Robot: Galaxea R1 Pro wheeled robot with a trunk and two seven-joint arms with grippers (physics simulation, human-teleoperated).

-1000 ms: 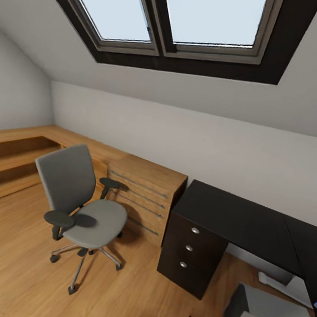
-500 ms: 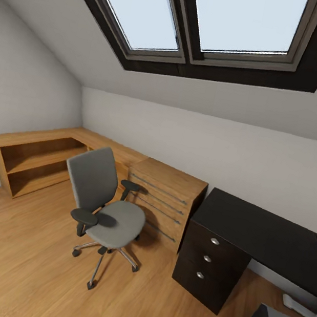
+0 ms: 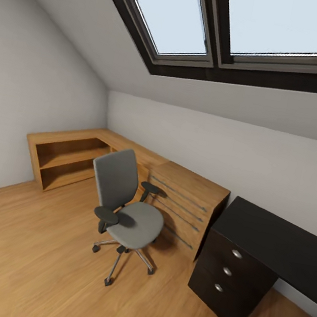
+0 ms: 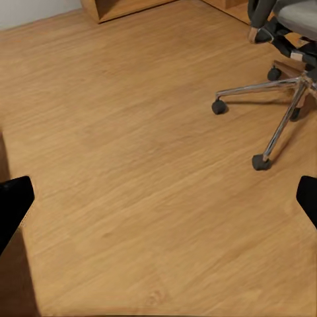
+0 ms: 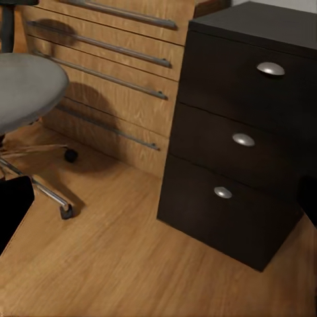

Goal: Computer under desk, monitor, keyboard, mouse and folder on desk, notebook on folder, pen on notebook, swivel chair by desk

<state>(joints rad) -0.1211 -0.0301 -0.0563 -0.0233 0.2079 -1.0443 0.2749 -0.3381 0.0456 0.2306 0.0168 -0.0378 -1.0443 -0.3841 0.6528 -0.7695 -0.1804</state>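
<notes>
The swivel chair is standing at frame centre, seat bare, just left of the wooden cabinet, with the desk at lower right. The robot is seemingly heading chairward; both grippers' jaws are gaping wide, holding nothing.

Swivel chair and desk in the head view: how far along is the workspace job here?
Nothing is visibly finished. In hand: nothing; the left hand and right hand are open above the floor. Left: the swivel chair stands before the wooden cabinet, apart from the desk, so it needs moving; the other items' placement cannot be judged.
</notes>
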